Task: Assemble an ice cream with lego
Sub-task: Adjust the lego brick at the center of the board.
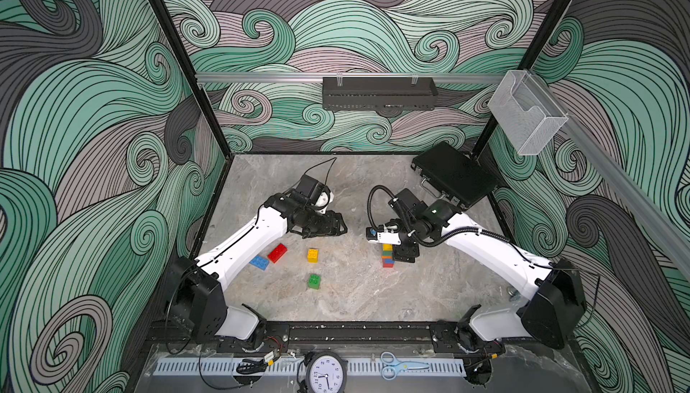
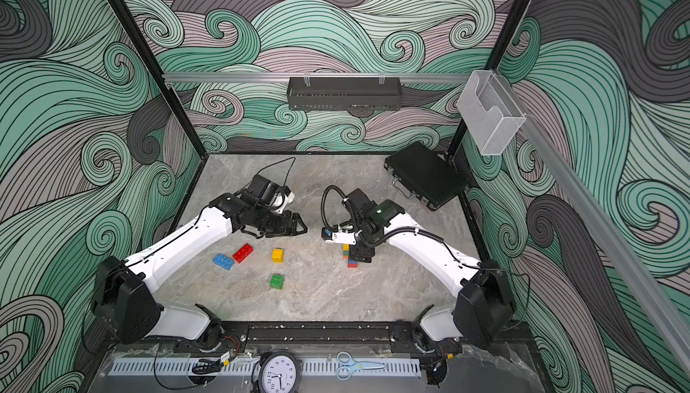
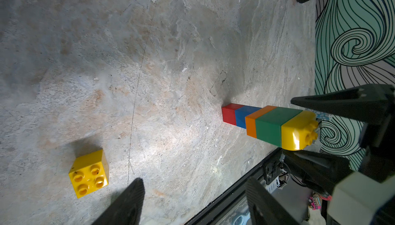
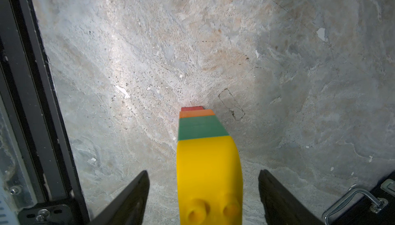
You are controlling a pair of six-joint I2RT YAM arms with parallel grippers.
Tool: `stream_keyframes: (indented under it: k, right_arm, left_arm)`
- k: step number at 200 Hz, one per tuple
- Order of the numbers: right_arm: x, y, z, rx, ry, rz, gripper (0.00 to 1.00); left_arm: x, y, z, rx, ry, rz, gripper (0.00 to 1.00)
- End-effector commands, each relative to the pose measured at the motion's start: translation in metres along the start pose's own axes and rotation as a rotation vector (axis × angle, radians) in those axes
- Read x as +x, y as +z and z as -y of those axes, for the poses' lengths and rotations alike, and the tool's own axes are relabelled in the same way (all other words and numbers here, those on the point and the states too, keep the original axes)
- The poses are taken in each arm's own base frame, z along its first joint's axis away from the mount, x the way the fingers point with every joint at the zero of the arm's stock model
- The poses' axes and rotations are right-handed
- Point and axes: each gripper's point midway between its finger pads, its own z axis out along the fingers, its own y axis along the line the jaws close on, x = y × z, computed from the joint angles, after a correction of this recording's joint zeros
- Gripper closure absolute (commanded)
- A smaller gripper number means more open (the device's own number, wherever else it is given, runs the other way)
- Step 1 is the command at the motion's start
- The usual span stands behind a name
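Observation:
A stack of lego (image 1: 387, 255) (image 2: 349, 256) stands upright on the marble table right of centre: red, blue, orange, green, then a round-topped yellow brick (image 3: 297, 132) (image 4: 207, 166) on top. My right gripper (image 4: 203, 171) (image 1: 404, 255) is open and straddles that yellow brick, with a gap on each side. My left gripper (image 3: 194, 180) (image 1: 338, 225) hovers open and empty, left of the stack. On the table below it lie loose bricks: a yellow square brick (image 1: 313, 255) (image 3: 88, 173), a green square brick (image 1: 314, 281), a red oblong brick (image 1: 277, 253) and a blue oblong brick (image 1: 259, 262).
A shut black case (image 1: 453, 180) lies at the back right corner. A black frame rail (image 1: 336, 331) runs along the table's front edge, with a clock (image 1: 326, 374) and scissors (image 1: 395, 365) beyond it. Patterned walls enclose the table on three sides.

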Motion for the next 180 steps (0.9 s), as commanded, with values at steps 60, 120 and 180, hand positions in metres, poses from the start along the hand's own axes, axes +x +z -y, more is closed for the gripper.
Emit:
stream_keyframes:
  k: [60, 120, 180]
  right_arm:
    - [-0.01, -0.087, 0.03, 0.327, 0.477, 0.256, 0.0]
    - [-0.003, -0.094, 0.016, 0.418, 0.93, 0.468, 0.0]
    - [0.007, -0.075, 0.01, 0.583, 1.107, 0.425, 0.0]
  left_arm:
    - [-0.003, -0.01, 0.005, 0.022, 0.023, 0.024, 0.18]
    - [-0.006, -0.014, 0.007, 0.029, 0.037, 0.048, 0.15]
    - [-0.007, -0.018, 0.007, 0.026, 0.044, 0.066, 0.13]
